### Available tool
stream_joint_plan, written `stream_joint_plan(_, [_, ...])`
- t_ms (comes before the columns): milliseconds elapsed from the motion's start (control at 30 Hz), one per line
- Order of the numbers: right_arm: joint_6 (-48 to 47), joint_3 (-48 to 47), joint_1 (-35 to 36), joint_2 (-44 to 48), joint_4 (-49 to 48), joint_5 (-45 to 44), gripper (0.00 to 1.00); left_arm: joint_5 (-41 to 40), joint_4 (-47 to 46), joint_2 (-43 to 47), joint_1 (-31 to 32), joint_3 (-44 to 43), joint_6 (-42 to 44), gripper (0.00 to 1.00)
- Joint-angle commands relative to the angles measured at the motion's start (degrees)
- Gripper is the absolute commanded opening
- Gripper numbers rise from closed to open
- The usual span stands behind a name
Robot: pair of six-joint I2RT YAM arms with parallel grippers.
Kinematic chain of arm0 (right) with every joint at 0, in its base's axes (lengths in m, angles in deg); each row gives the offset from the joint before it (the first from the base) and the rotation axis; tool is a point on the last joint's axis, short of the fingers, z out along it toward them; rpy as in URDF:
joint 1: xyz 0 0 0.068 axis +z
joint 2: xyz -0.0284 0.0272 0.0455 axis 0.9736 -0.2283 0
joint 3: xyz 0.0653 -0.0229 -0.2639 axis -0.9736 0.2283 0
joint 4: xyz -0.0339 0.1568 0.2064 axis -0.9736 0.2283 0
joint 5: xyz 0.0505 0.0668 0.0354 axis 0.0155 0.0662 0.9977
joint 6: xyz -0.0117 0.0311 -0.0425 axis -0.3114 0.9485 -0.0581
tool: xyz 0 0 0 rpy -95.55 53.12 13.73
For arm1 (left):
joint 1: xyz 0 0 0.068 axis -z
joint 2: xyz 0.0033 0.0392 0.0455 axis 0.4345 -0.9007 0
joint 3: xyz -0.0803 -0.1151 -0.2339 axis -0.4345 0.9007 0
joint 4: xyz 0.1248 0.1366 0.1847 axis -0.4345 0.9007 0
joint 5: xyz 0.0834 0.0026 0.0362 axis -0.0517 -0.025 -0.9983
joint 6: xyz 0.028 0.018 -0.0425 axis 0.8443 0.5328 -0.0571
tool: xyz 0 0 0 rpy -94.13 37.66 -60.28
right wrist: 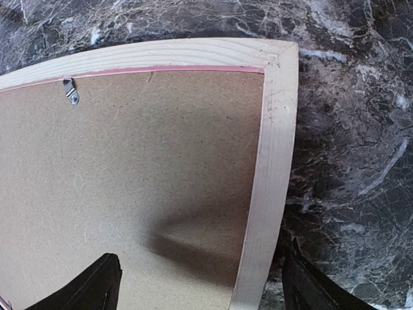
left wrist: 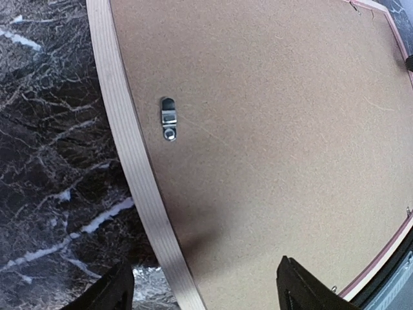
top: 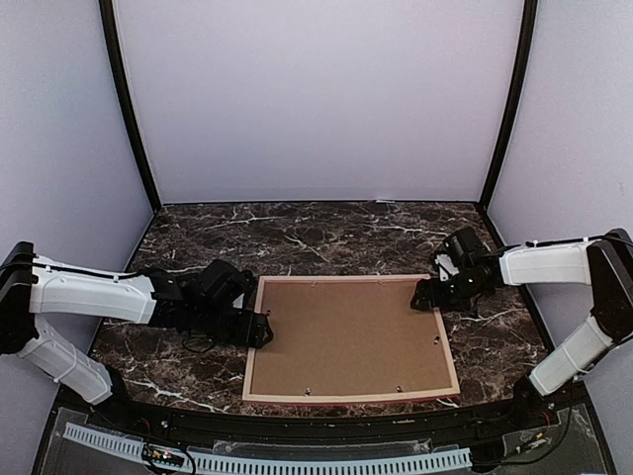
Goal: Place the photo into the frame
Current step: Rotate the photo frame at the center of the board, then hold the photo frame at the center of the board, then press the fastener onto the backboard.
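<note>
The frame [top: 346,398] lies face down on the marble table, its thin pale-pink moulding around a brown hardboard backing panel [top: 346,336]. The photo is hidden. My left gripper [top: 265,330] is at the frame's left edge. In the left wrist view the gripper [left wrist: 205,284] is open, one finger over the table and the other over the panel, and the moulding [left wrist: 129,148] runs between them. My right gripper [top: 423,295] is at the far right corner. In the right wrist view it [right wrist: 201,278] also stands open, astride the right moulding [right wrist: 274,148].
Small metal clips [left wrist: 168,119] [right wrist: 70,91] sit on the backing panel near its edges. Dark marble table [top: 297,233] stretches behind the frame to the pale back wall. A black rail and cable guard [top: 297,460] run along the near edge.
</note>
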Motion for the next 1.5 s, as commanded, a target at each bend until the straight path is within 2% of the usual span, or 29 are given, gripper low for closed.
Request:
stream_joint_plan(0, [-0.49,1.22,-0.35,2.62,1.55,0.87,0.84,-5.73,4.5,-0.27,-0.06,-4.28,4.02,0.8])
stream_joint_plan(333, [0.25,2.68,-0.33,2.39,1.61,0.9,0.57,-9.25,7.9,-4.13,-2.75,-10.29,10.2,0.81])
stream_joint_plan(533, [0.41,2.95,-0.36,1.58,1.83,-0.71,0.39,-3.64,4.18,-4.82,-7.5,-9.52,12.5,0.81])
stream_joint_plan(633, [0.28,2.86,-0.46,1.2,1.98,-1.18,0.35,0.02,3.56,-6.54,-9.96,-9.66,14.06,0.81])
stream_joint_plan(833, [0.26,2.77,-0.44,0.79,1.88,-1.61,0.3,1.65,4.13,-11.02,-11.51,-12.83,16.98,0.8])
stream_joint_plan(1067, [0.28,2.44,-0.44,0.58,1.9,-1.51,0.29,2.0,5.06,-17.17,-12.45,-17.62,19.0,0.79])
stream_joint_plan(1467, [0.02,2.46,-0.44,-0.2,1.5,-1.08,0.29,3.45,6.14,-21.82,-12.8,-20.5,19.37,0.66])
